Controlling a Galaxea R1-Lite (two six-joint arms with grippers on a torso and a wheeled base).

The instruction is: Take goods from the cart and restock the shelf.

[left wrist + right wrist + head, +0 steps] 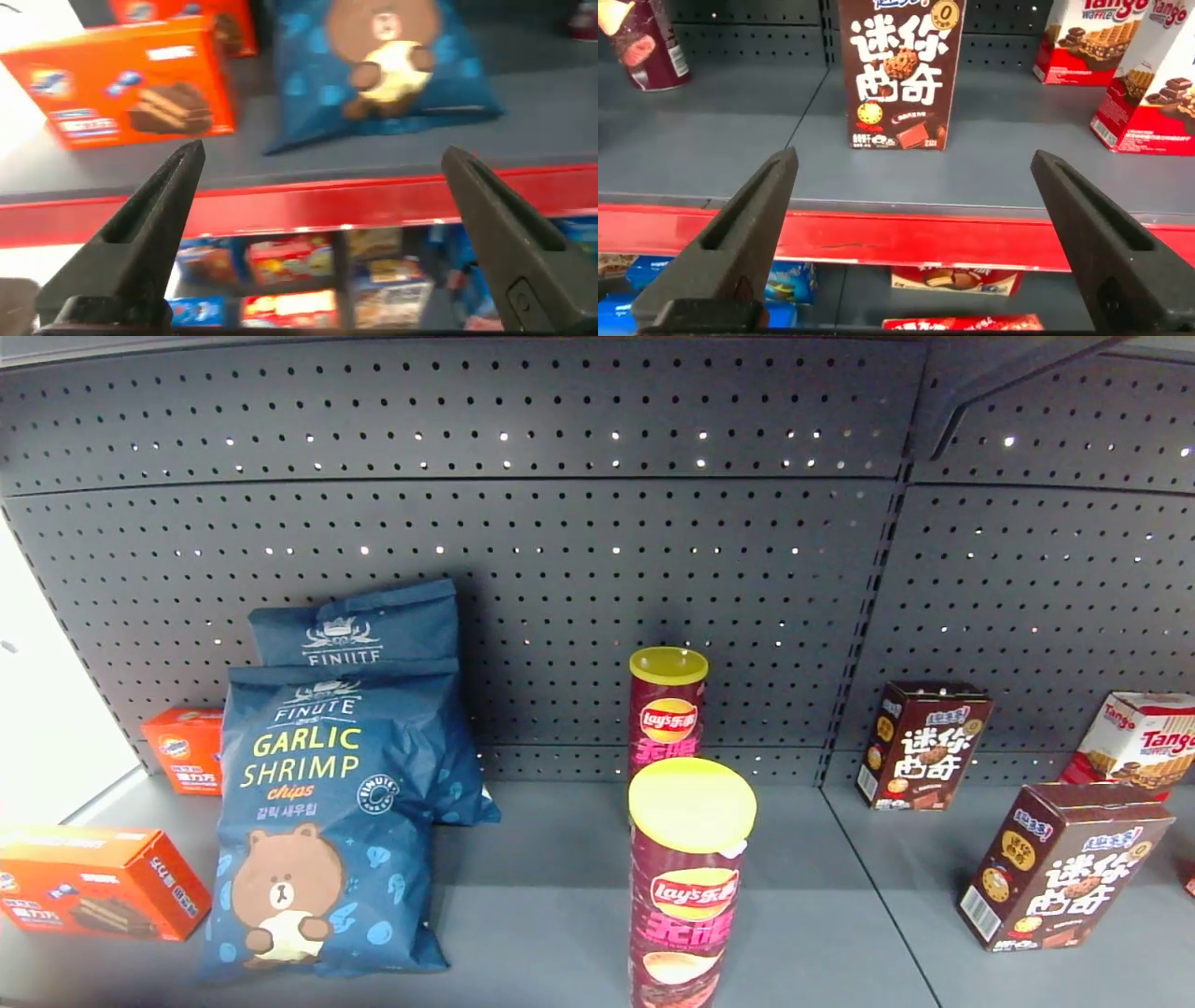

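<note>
Shelf (560, 859) part stocked | left hand (322, 154) released, empty, before its edge | right hand (912, 161) likewise released, empty

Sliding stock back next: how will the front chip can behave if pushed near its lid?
The front chip can stands tall and narrow, so a high push likely tips it; being round, it would probably roll. Its glossy wall may slip.

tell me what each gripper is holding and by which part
Nothing is held: the left gripper and the right gripper are both open and empty.
</note>
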